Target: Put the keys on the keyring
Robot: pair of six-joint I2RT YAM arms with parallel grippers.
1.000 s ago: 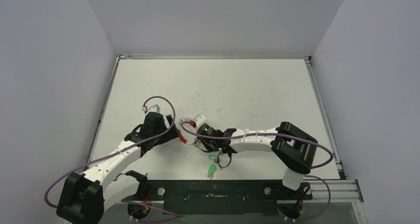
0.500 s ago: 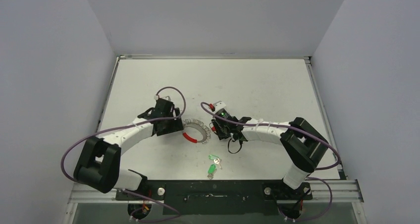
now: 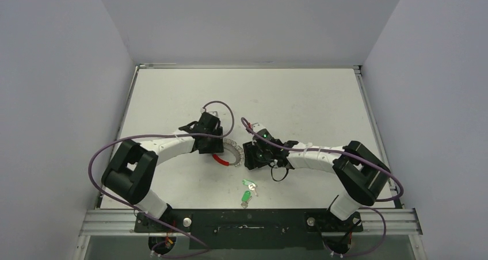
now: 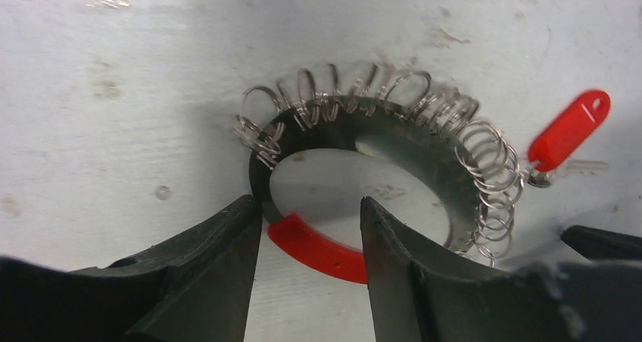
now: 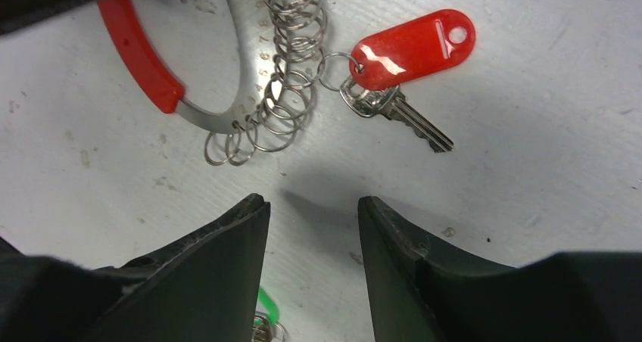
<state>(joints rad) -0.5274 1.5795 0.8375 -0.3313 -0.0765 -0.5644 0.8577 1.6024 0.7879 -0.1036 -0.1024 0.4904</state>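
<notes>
— Keyring [image 3: 228, 152], where's it at?
— Flat on the bench [image 3: 299, 99], abt the middle. Left claw [image 4: 309, 206] is over it, fingers apart, red sleeve [image 4: 318, 249] lying in the gap, nothing pinched.
— Right claw [image 5: 312, 202]?
— Spread apart too, over bare bench just beside the coils. Red-tagged key [image 5: 412, 47] is hooked onto one small coil.
— Green keys [image 3: 246, 197]?
— Loose on the bench, nearer the front edge, apart from the ring.
</notes>
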